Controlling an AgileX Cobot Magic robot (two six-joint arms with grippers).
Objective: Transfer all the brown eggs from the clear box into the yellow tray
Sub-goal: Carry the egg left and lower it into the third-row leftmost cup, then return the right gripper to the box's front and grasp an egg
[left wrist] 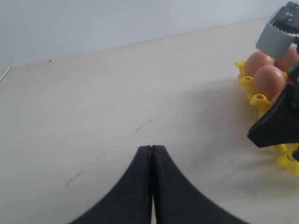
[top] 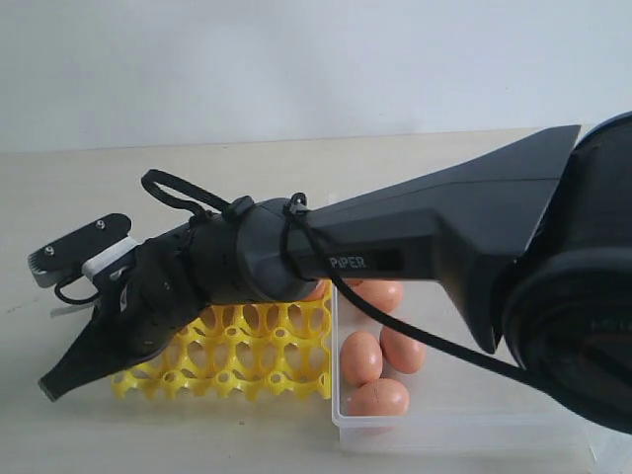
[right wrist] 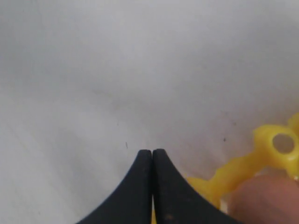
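Note:
Several brown eggs (top: 361,357) lie in the clear box (top: 444,427) at the right. To its left stands the yellow tray (top: 247,357), its near cups empty. The right arm reaches across it, and my right gripper (top: 47,387) (right wrist: 152,151) hangs shut and empty past the tray's left edge, low over the table. The left wrist view shows brown eggs (left wrist: 269,80) seated in the yellow tray (left wrist: 258,99), partly hidden by the right gripper's black fingers (left wrist: 275,128). My left gripper (left wrist: 152,148) is shut and empty over bare table, left of the tray.
The pale wooden table (top: 148,434) runs to a white wall behind. The right arm's black body (top: 415,237) hides the tray's far rows and part of the box. A grey bracket (top: 74,252) sticks out from its wrist.

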